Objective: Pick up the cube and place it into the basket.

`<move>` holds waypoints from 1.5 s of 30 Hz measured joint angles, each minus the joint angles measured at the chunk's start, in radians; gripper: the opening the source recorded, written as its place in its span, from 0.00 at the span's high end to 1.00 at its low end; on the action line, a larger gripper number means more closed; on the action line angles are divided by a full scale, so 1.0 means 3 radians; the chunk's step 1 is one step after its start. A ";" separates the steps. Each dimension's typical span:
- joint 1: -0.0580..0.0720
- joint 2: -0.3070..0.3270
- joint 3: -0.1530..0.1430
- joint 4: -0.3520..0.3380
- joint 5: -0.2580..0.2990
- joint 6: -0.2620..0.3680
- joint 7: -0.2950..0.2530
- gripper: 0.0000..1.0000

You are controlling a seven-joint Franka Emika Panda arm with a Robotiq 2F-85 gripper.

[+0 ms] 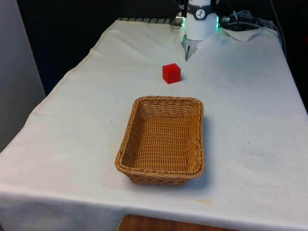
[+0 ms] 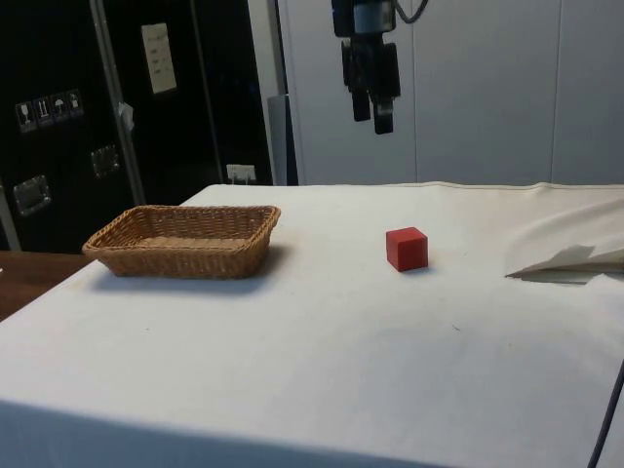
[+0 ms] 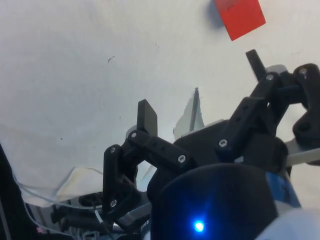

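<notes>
A small red cube [image 1: 171, 73] sits on the white cloth, between the robot's base and the wicker basket [image 1: 166, 99]. The side view has the cube [image 2: 407, 249] resting well apart from the basket [image 2: 180, 213], which holds nothing. My gripper [image 2: 371, 117] hangs high above the table, a little to the basket side of the cube, pointing down. In the wrist view its two black fingers [image 3: 147, 117] stand wide apart with nothing between them, gripper [image 3: 201, 90] open, and the cube [image 3: 240, 17] lies far below, beyond one fingertip.
A rumpled fold of cloth [image 2: 570, 261] rises at the robot's end of the table, also seen near the base [image 1: 243, 33]. Cables run along that far edge. Bare white cloth [image 1: 250, 120] surrounds the basket and cube.
</notes>
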 measured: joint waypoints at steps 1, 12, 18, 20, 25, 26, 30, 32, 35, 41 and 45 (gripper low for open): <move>-0.0003 0.0000 0.0000 -0.0013 -0.0003 0.0017 -0.0020 0.00; -0.0003 0.0000 0.0000 -0.0127 -0.0033 0.0113 -0.0167 0.00; -0.0003 0.0000 0.0000 -0.0130 -0.0033 0.0117 -0.0167 0.00; -0.0003 0.0000 0.0000 -0.0133 -0.0033 0.0117 -0.0167 0.00; -0.0013 0.0007 -0.0013 -0.0147 -0.0037 0.0130 -0.0170 0.00; -0.0017 0.0010 -0.0020 -0.0150 -0.0043 0.0143 -0.0173 0.00; -0.0023 0.0043 -0.0057 -0.0173 -0.0063 0.0207 -0.0193 0.00; -0.0030 0.0067 -0.0083 -0.0183 -0.0070 0.0243 -0.0213 0.00; -0.0030 0.0087 -0.0103 -0.0197 -0.0070 0.0287 -0.0233 0.00; -0.0037 0.0130 -0.0170 -0.0233 -0.0073 0.0387 -0.0287 0.00; -0.0040 0.0147 -0.0223 -0.0277 -0.0073 0.0470 -0.0327 0.00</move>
